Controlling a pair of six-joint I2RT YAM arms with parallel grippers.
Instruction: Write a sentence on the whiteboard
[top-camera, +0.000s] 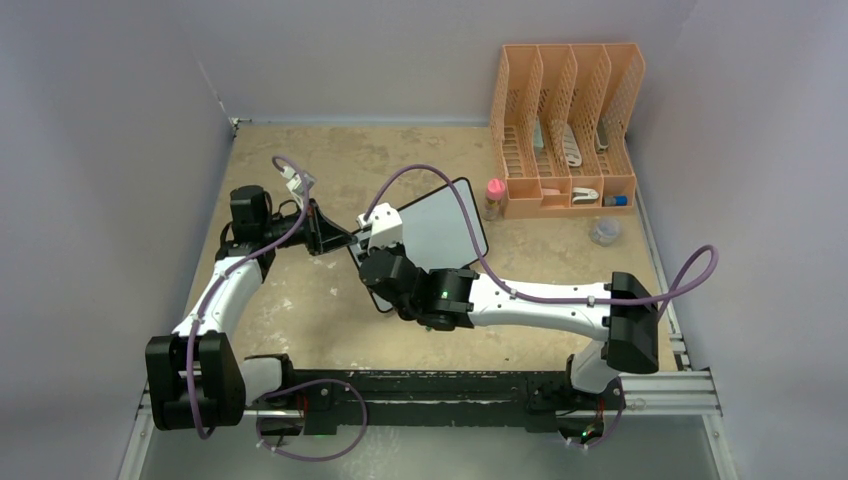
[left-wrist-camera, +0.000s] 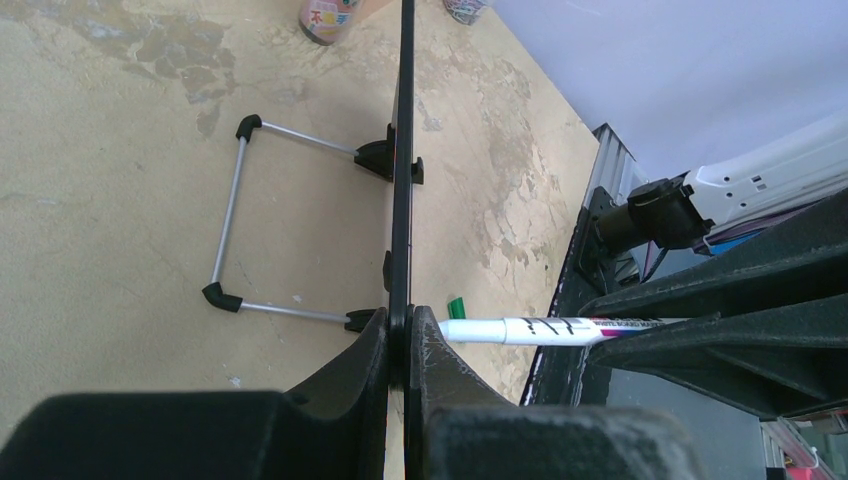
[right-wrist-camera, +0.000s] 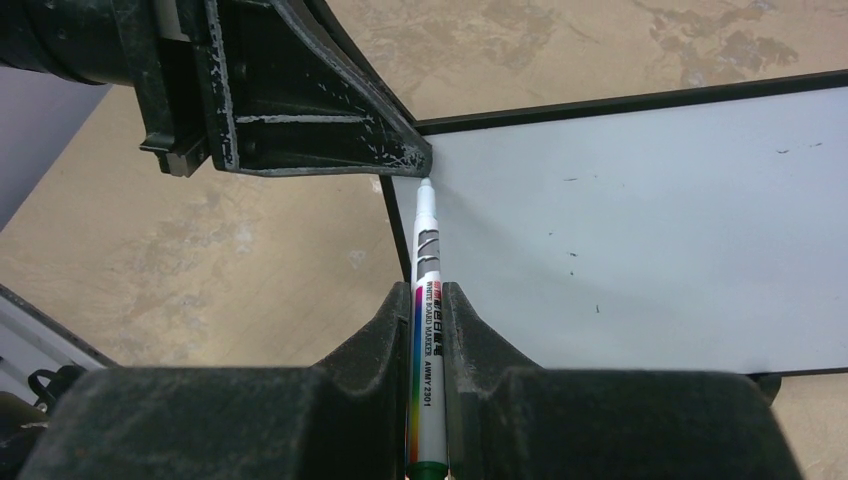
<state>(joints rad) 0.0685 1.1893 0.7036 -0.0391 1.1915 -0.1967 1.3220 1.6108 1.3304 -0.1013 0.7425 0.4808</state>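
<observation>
The whiteboard (top-camera: 440, 228) stands tilted on the table mid-scene, white face with thin black frame. My left gripper (top-camera: 340, 240) is shut on its left edge; in the left wrist view the board (left-wrist-camera: 405, 120) shows edge-on between my jaws (left-wrist-camera: 408, 335). My right gripper (right-wrist-camera: 428, 295) is shut on a white whiteboard marker (right-wrist-camera: 427, 300) with a green end. The marker's tip is at the board's upper left corner (right-wrist-camera: 640, 230), close to the left fingers (right-wrist-camera: 330, 130). The marker also shows in the left wrist view (left-wrist-camera: 540, 330). No green lettering shows; the face bears only small specks.
An orange file rack (top-camera: 565, 130) stands at the back right. A small pink-capped bottle (top-camera: 494, 198) and a clear round lid (top-camera: 604, 232) lie near it. The board's wire stand (left-wrist-camera: 235, 215) sticks out behind it. A green cap (left-wrist-camera: 455, 307) lies on the table.
</observation>
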